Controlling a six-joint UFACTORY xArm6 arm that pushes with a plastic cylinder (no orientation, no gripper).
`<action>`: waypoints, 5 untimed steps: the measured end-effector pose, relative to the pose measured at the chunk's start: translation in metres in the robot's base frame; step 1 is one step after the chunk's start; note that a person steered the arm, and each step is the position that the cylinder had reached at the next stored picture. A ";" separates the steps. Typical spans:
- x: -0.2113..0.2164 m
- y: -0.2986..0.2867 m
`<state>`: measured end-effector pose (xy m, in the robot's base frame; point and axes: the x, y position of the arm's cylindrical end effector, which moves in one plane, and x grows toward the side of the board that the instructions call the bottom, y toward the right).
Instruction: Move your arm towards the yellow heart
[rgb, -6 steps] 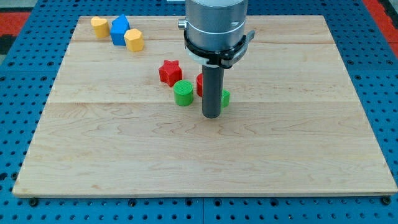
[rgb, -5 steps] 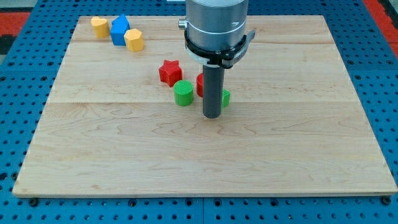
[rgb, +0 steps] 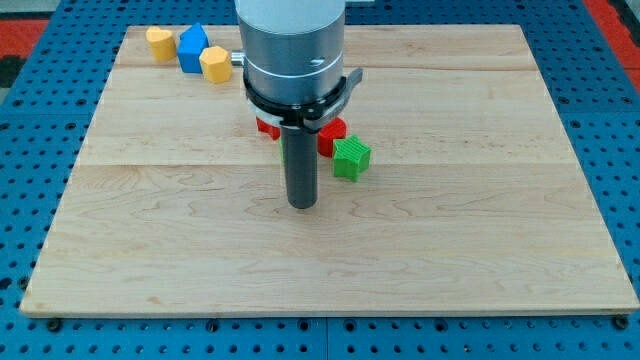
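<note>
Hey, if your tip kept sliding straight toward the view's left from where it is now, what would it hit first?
Probably nothing. My tip sits below the red blocks and left of the green block; leftward shows only bare board. The yellow heart lies far toward the view's top left.

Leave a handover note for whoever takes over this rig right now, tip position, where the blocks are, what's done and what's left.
Tool: bare rod, no jaws. My tip rests on the board below the central cluster, touching no block.
Yellow heart: the view's top left corner, with the blue block and the yellow hexagon-like block to its right.
Centre: green block and a red block to the tip's upper right; another red block mostly hidden behind the arm.
Done: the heart is not yet reached.
Left: travel up and left to the heart.
</note>
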<state>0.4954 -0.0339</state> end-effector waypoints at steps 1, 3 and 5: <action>-0.001 -0.054; -0.136 -0.206; -0.241 -0.269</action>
